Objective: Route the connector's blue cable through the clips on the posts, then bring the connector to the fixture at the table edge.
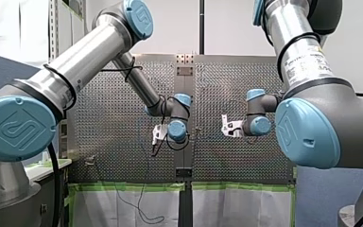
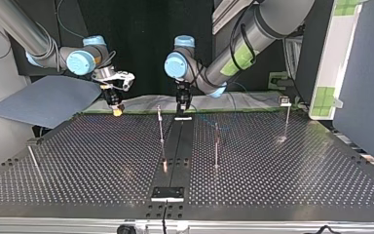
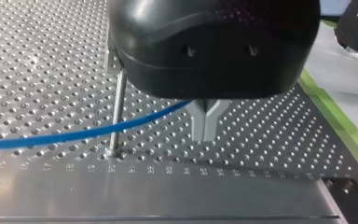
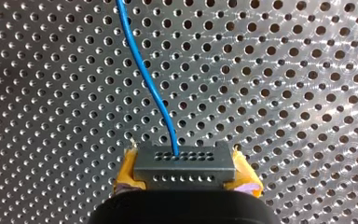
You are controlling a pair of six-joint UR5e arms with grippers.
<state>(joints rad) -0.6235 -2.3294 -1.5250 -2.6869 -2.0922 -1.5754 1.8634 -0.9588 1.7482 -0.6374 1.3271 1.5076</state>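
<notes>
Pinching connector (image 4: 185, 161), right gripper (image 4: 186, 173); left gripper (image 3: 205, 127) apparently nips blue cable (image 3: 74, 135) near engraved numbers (image 3: 112, 169).

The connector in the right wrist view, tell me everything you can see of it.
The connector is a dark grey rectangular block, plastic by its look, with two rows of small holes on its face. My right hand clamps it between yellow pads, over the perforated table. The blue cable leaves one upper-row hole.
</notes>
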